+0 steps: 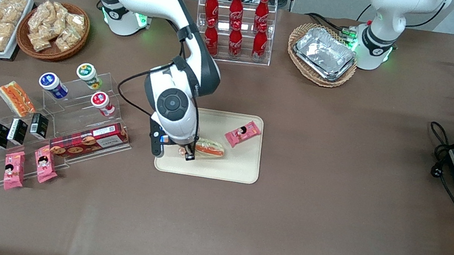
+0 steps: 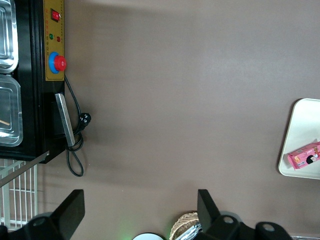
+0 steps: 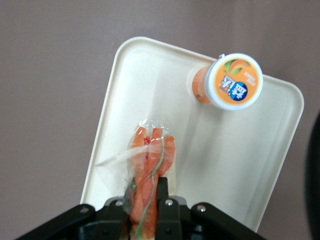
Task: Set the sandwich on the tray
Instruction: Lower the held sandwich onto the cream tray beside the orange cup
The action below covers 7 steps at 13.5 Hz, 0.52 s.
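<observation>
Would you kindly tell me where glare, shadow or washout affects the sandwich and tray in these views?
Front view: glare whitens the foil trays; the sandwich above the tray is evenly lit, its end hidden by the gripper. Right wrist view: the gripper, shut on the sandwich over the tray, shows dark; the wrap glints faintly. Left wrist view: the tray's edge looks nearly washed out.

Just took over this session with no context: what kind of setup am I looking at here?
Probably a mock snack-shop counter in a lab: cola bottles on a clear rack, biscuit box on acrylic steps, foil trays in a basket. The gripper holds the sandwich above the tray.
</observation>
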Tool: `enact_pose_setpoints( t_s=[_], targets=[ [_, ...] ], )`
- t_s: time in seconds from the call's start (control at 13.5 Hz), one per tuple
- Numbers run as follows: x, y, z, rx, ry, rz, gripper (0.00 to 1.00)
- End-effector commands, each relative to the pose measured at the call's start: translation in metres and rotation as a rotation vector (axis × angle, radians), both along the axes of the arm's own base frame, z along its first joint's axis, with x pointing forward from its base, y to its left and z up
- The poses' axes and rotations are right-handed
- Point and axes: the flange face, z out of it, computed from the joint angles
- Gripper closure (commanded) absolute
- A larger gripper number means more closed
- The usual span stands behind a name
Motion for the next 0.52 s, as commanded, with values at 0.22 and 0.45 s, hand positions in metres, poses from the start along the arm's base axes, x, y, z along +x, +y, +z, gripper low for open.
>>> enact_pose_setpoints(
  t_s=[0.22, 0.45],
  targets=[
    [-0.012, 0.015, -0.033, -0.008, -0.014, -0.035, 1.0],
    [-0.017, 0.022, -0.052, -0.019, -0.024, -0.029, 1.0]
  ],
)
